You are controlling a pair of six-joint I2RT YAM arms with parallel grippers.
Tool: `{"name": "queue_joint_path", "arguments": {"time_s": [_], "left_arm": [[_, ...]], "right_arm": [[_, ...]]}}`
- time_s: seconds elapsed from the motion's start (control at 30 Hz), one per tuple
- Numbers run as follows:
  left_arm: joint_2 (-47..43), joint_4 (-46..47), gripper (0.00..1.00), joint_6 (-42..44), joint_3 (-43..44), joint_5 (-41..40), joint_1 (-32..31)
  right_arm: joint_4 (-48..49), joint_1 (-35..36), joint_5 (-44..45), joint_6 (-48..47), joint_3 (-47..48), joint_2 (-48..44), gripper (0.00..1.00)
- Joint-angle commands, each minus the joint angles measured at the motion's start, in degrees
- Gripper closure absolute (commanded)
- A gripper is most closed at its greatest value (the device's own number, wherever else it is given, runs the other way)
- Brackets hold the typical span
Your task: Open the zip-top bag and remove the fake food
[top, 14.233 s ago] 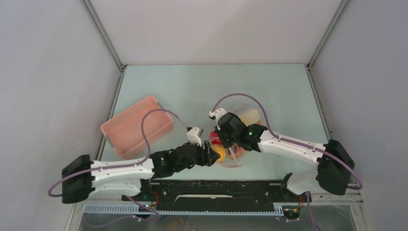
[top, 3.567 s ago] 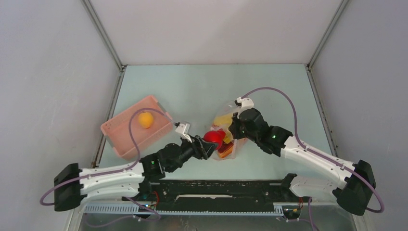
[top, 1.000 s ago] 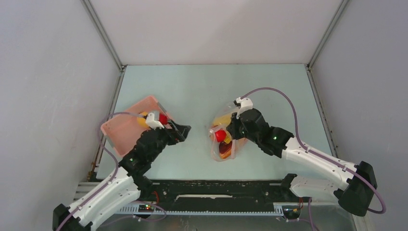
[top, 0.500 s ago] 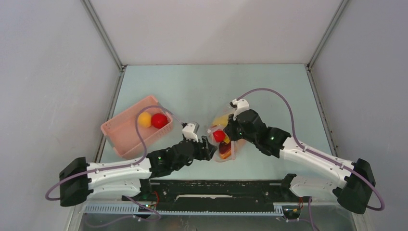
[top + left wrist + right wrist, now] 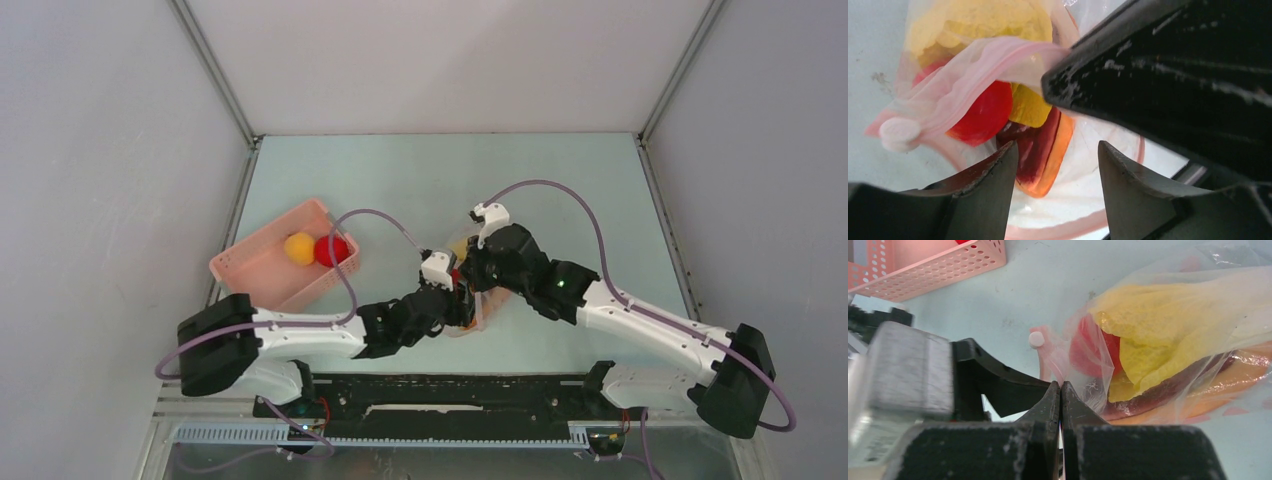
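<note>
The zip-top bag [image 5: 1220, 262] lies around the middle of the bench [image 5: 420, 180], toward its near edge. Its mouth is turned to the left hand [image 5: 1057, 147].

Three pieces of fake food [image 5: 1168, 315] show through the film:
- one red round fruit [image 5: 983, 112]
- one large yellow piece [image 5: 983, 20]
- one flat dark-red and orange piece [image 5: 1045, 150]

A smaller yellow lump [image 5: 1030, 107] sits beside the red one. It may be part of the yellow piece, but I cannot settle that.

Two more pieces lie in the one pink basket [image 5: 258, 272] near the bench's left edge. They are one orange-yellow fruit [image 5: 299, 247] and one red fruit [image 5: 331, 250], touching each other.

The right hand [image 5: 1060, 386] is clenched on the bag's pink zip strip [image 5: 998, 55], its two fingers pressed together. The left hand is at the bag's mouth with its two fingers spread apart, grasping nothing. The dark-red piece shows between them.
</note>
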Motion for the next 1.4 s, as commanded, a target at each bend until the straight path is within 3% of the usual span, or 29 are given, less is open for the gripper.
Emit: {"name": "queue_joint_path", "arguments": {"time_s": [0.0,0.23,0.53,0.77,0.97,1.37], "left_arm": [[4.5,5.1,0.38,2.3,4.3,-5.9,0.0],[10.6,4.4,0.39,-5.2,2.8,-10.5,4.1],[12.1,-7.0,0.39,-17.8,0.6,-17.4,6.3],[7.3,4.6,0.39,-19.6,-6.6,-15.0,8.1],[5.1,10.8,0.37,-18.2,-7.6,-17.7,8.2],[11.3,25.7,0.38,-14.4,-6.3,-20.9,8.3]], "right_arm": [[0.4,0.3,-1.2,-1.1,3.4,0.9,1.00],[0.7,0.4,-2.9,-1.0,3.9,2.1,1.00],[2.6,2.1,-4.2,0.4,5.3,5.8,1.00],[4.0,4.1,-4.1,2.8,8.0,10.4,1.00],[4.5,5.1,-4.6,4.7,10.0,12.8,1.00],[6.3,3.5,-10.2,8.2,10.0,13.7,1.00]]}}
